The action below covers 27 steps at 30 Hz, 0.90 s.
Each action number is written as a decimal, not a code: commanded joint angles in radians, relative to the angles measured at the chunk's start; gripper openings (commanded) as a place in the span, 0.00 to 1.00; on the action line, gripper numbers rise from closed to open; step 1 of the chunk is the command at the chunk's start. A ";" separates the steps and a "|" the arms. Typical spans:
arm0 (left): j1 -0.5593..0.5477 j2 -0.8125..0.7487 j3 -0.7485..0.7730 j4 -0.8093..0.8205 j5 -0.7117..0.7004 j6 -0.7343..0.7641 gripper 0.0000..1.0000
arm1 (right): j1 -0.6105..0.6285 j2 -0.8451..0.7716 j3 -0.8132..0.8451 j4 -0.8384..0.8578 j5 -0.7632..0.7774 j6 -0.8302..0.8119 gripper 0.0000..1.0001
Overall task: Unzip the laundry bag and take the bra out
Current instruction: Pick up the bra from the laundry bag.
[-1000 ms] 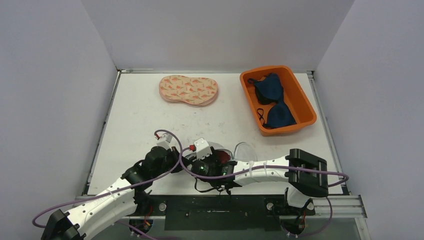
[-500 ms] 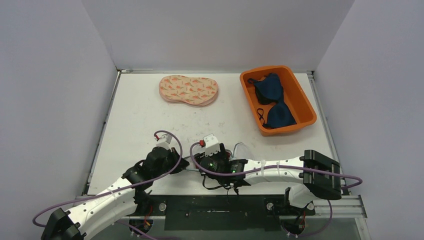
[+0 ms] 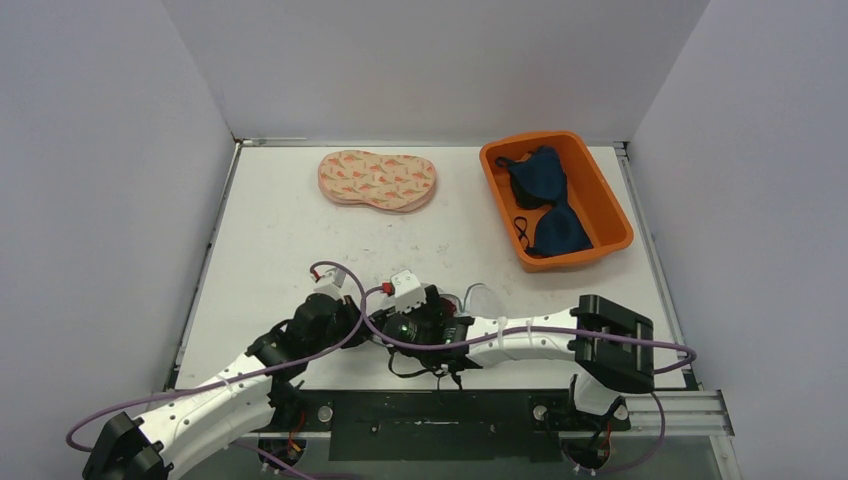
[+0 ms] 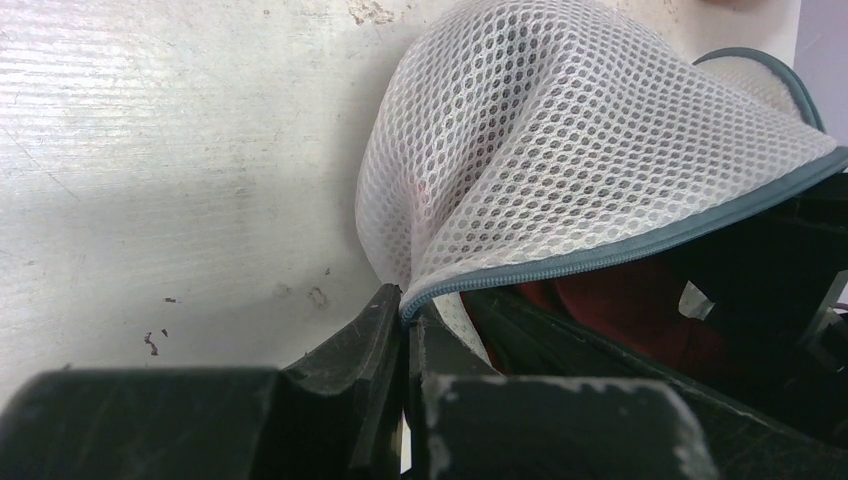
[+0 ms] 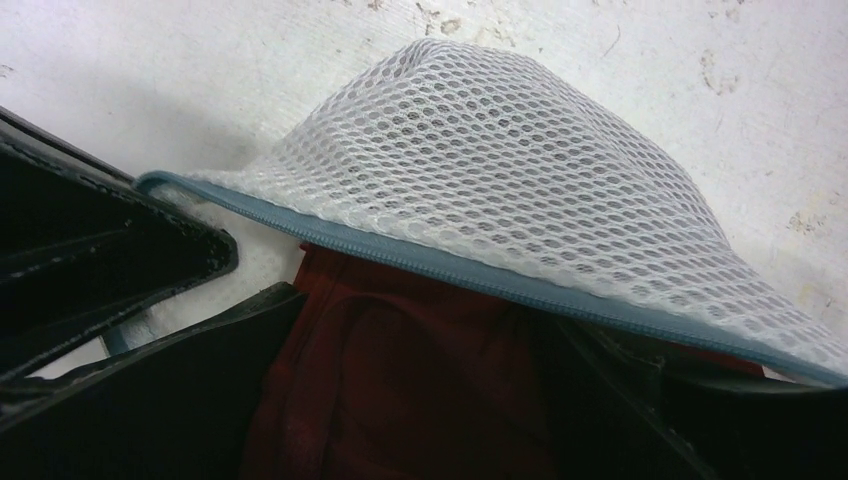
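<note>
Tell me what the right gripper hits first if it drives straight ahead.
Likely the red bra, lying between its fingers under the rim of the mesh laundry bag; depth is hard to judge.

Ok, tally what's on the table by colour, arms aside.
White: 1 mesh laundry bag
Red: 1 garment, inside that bag
Orange: 1 bin
Navy: 1 bra, it seems, in the bin
Pink: 1 patterned pouch
Total: 5
</note>
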 commanded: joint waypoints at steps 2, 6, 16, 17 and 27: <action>-0.006 -0.006 -0.012 0.046 0.011 0.000 0.00 | 0.010 0.094 0.087 -0.040 0.020 -0.003 0.83; -0.006 -0.016 -0.014 0.041 0.009 -0.002 0.00 | 0.008 0.166 0.123 -0.114 0.061 0.003 0.79; -0.006 -0.045 -0.005 0.008 -0.018 -0.003 0.00 | 0.014 0.116 0.106 -0.156 0.101 0.006 0.15; -0.006 -0.044 -0.004 0.006 -0.021 -0.004 0.00 | 0.015 0.097 0.100 -0.150 0.096 0.000 0.11; -0.005 -0.037 0.035 -0.021 -0.055 -0.012 0.00 | 0.008 -0.188 -0.033 0.007 -0.110 -0.177 0.05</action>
